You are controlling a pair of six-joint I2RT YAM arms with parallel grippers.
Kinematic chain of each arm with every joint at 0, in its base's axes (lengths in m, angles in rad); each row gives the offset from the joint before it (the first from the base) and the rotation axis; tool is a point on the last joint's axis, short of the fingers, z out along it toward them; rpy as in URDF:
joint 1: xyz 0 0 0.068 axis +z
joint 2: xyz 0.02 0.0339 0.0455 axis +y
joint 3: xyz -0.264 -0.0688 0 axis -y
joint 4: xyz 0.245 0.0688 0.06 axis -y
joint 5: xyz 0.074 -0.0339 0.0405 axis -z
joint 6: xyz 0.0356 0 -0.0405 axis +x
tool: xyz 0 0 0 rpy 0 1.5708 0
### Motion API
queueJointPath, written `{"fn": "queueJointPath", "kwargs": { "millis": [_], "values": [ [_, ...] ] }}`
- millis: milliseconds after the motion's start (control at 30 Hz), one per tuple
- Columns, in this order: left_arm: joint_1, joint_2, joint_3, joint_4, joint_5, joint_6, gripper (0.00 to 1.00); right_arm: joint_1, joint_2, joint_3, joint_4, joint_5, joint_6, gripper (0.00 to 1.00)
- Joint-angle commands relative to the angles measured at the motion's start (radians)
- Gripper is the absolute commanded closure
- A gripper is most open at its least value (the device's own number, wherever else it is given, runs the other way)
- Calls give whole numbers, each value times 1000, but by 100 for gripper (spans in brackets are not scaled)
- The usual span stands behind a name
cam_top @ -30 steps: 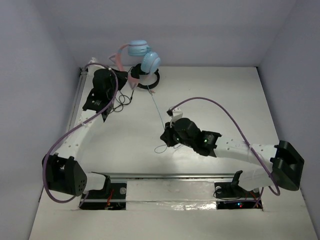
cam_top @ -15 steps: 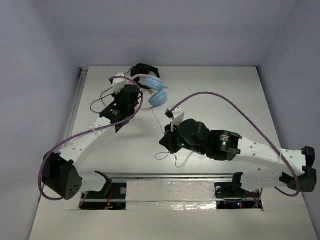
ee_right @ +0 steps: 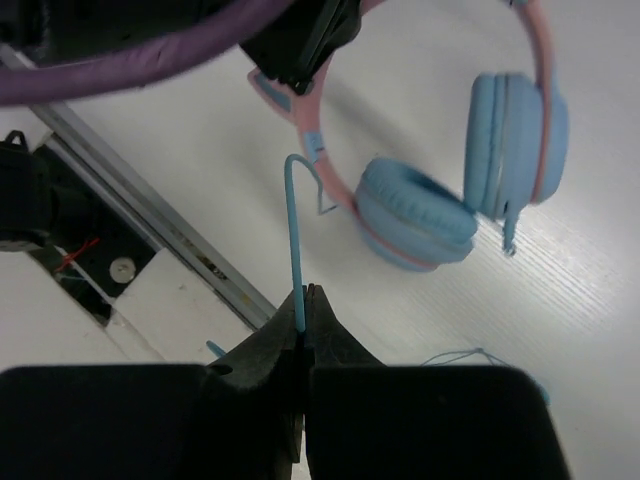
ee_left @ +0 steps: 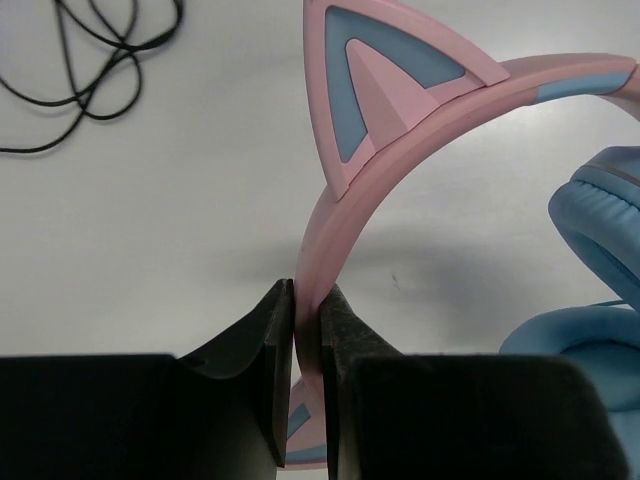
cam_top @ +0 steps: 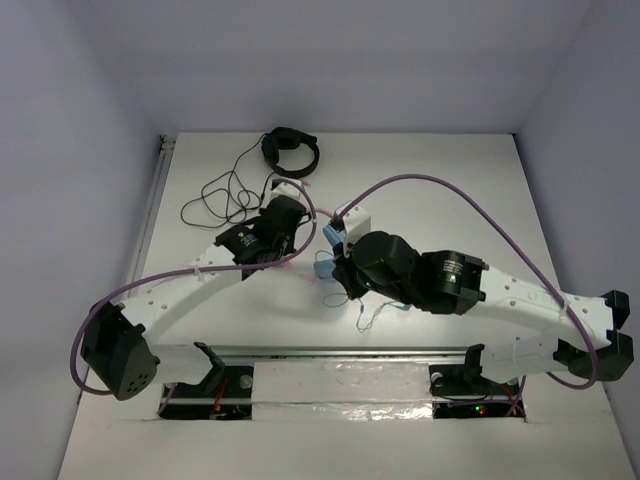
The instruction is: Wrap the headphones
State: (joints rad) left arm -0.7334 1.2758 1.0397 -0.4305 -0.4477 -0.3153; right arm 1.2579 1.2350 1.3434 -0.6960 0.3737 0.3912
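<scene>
The headphones have light blue earcups (ee_right: 415,215) and a pink cat-eared headband (ee_left: 390,80). They hang over the table's middle between both arms, mostly hidden in the top view (cam_top: 325,265). My left gripper (ee_left: 308,300) is shut on the headband just below a cat ear; it also shows in the top view (cam_top: 298,243). My right gripper (ee_right: 303,300) is shut on the thin pale blue cable (ee_right: 295,230), which rises straight from the jaws and hooks over toward the headband. It sits just right of the headphones in the top view (cam_top: 338,272). Loose cable loops (cam_top: 370,315) lie below it.
Black headphones (cam_top: 290,150) lie at the back of the table, their black cable (cam_top: 225,190) coiled to the left, also in the left wrist view (ee_left: 90,60). A metal rail (cam_top: 330,352) and both arm bases run along the near edge. A purple hose (cam_top: 420,185) arcs over the right arm.
My left gripper has carried the headphones from the back of the table to the middle, next to the right gripper. The black headphones are uncovered. The cable has gone slack.
</scene>
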Motion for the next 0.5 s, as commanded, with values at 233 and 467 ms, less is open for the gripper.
{"fn": "queueJointPath", "kwargs": {
  "millis": [233, 467],
  "values": [
    [-63, -108, -67, -48, 234, 76, 100, -61, 47, 48, -79, 249, -87, 100],
    [-63, -102, -49, -89, 288, 131, 100, -147, 23, -12, -57, 301, -101, 100]
  ]
}}
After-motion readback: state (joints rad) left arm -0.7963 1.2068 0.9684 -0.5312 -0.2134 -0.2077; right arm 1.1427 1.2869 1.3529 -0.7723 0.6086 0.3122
